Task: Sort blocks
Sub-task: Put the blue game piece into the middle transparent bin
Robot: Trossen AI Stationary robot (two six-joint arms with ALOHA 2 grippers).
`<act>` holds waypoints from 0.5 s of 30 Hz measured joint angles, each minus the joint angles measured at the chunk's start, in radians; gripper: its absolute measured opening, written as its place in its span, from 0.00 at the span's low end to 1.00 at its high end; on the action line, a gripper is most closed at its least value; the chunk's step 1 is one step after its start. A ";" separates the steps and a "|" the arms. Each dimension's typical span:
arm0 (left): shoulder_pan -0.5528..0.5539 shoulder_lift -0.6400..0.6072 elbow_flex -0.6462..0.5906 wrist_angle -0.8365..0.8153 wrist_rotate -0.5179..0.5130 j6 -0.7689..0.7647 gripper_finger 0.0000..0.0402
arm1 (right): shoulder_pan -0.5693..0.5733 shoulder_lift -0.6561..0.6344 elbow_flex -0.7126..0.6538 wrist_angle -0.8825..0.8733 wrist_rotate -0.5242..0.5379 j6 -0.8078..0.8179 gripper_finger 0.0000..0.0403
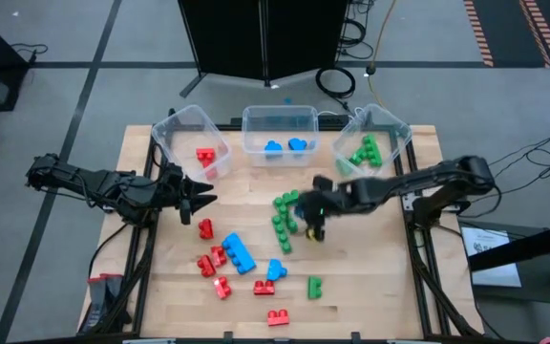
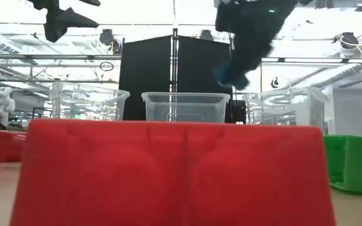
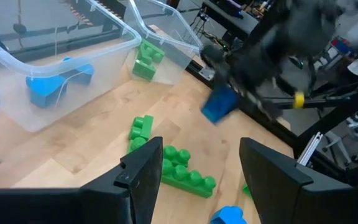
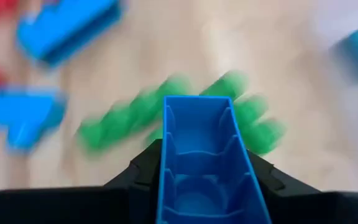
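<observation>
From my station I see the wooden table (image 1: 370, 287) carrying three clear plastic bins in a row along its far edge: the left bin (image 1: 181, 129) toward eleven o'clock, the middle bin (image 1: 280, 121) at twelve, and the right bin (image 1: 391, 129) toward one, turned at an angle. Beyond the table at twelve stands a black panel (image 1: 261, 33), with a coiled black cable (image 1: 335, 81) on the grey floor just past the middle bin.
</observation>
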 joint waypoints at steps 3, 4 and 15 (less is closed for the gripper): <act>0.000 0.000 0.000 0.000 0.000 0.000 0.52 | -0.089 -0.038 0.000 0.096 0.026 -0.001 0.29; 0.000 0.000 0.000 0.000 0.000 0.000 0.52 | -0.121 -0.043 0.000 0.137 0.026 -0.001 0.29; 0.000 0.000 0.000 -0.002 -0.013 0.002 0.52 | -0.445 0.010 0.099 0.377 0.025 -0.011 0.29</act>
